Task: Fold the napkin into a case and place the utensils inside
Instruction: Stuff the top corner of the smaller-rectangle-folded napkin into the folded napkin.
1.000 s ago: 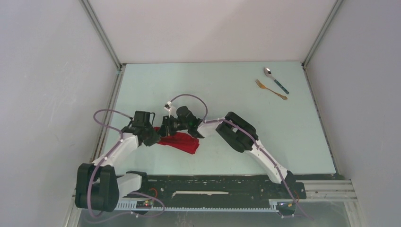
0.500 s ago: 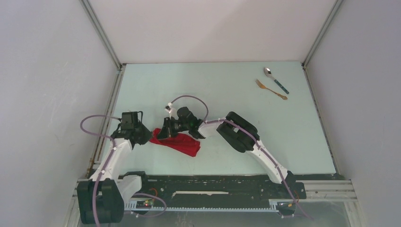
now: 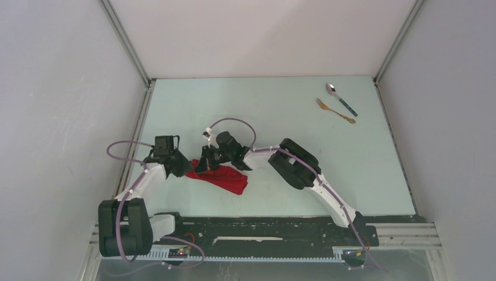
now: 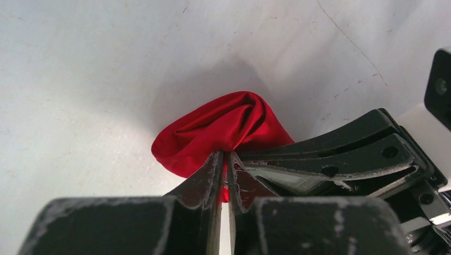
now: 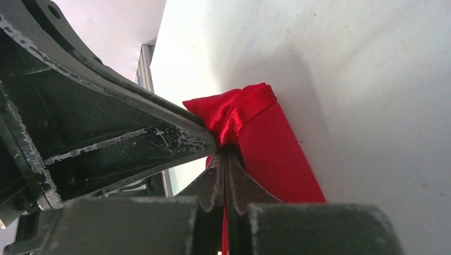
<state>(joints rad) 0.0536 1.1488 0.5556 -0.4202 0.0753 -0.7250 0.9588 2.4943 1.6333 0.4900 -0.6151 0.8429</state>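
Both arms reach from the bottom edge of the top view to the lower-left middle of the frame. There the napkin (image 3: 228, 180) lies on the table (image 3: 263, 105) as a folded red strip, running from upper left to lower right. Its upper-left end is bunched up, and both grippers have hold of it. The left gripper (image 4: 224, 157) has its jaws all but closed, with a thin fold of red cloth pinched between the tips. The right gripper (image 5: 225, 154), just beside it, has its jaws fully closed on the same bunched end. In its wrist view the flat part of the strip runs off to the lower right. In the upper right of the top view, well apart from the napkin, the fork (image 3: 335, 110) and the spoon (image 3: 341, 98) lie side by side, not touching.
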